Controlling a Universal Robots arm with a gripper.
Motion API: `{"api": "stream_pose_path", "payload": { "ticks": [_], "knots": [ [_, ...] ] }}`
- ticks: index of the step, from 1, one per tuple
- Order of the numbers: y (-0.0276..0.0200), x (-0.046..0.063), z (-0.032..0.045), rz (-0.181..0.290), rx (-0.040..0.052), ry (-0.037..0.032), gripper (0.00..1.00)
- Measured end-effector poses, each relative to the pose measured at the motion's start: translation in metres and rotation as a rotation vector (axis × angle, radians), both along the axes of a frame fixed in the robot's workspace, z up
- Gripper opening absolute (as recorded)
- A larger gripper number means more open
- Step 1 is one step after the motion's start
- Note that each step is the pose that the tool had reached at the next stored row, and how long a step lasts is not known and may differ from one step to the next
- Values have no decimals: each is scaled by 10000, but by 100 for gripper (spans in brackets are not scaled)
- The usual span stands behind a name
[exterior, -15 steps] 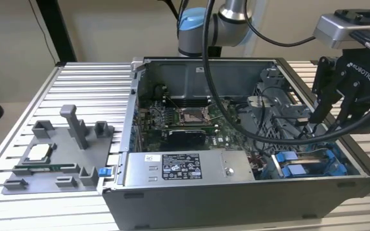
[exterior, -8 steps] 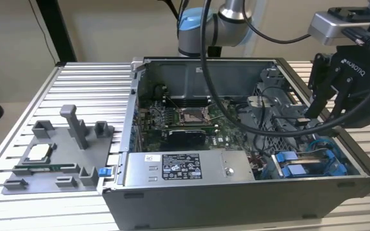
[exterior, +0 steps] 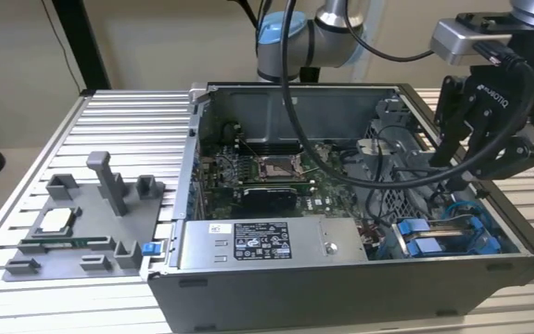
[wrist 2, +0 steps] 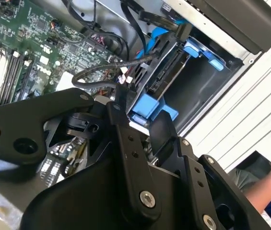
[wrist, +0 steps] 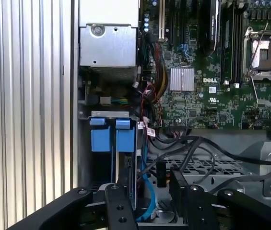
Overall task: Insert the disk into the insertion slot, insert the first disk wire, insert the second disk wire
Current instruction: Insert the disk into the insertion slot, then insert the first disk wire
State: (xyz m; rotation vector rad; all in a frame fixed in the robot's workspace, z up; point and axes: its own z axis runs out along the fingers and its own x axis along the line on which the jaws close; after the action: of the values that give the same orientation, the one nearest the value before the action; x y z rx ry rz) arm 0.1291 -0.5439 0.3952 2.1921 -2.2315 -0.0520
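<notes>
Silver, blue-framed disk (wrist: 109, 141) sits in the grey perforated metal insertion slot (wrist: 207, 165) — seemingly seated; black gripper (wrist: 147, 191) hovers above, jaws apart, empty.

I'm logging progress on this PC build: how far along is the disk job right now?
Done, by the looks: the disk, in its blue frame, sits in the insertion slot at the case's corner. In hand: nothing; the gripper hovers open over the disk, beside a blue cable and black wires. Left: I cannot tell whether either disk wire is plugged in.
</notes>
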Motion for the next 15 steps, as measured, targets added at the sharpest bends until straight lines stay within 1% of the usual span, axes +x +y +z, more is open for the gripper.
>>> {"api": "stream_pose_path", "payload": {
  "ticks": [4,8,10,13,15],
  "knots": [
    [1,-16,-17,-381,6,-1,100],
    [2,-41,-28,-615,64,-3,100],
    [5,-45,-33,-665,111,-16,100],
    [5,-46,-45,-731,249,-63,100],
    [6,-46,-58,-756,324,-89,100]
  ]
}}
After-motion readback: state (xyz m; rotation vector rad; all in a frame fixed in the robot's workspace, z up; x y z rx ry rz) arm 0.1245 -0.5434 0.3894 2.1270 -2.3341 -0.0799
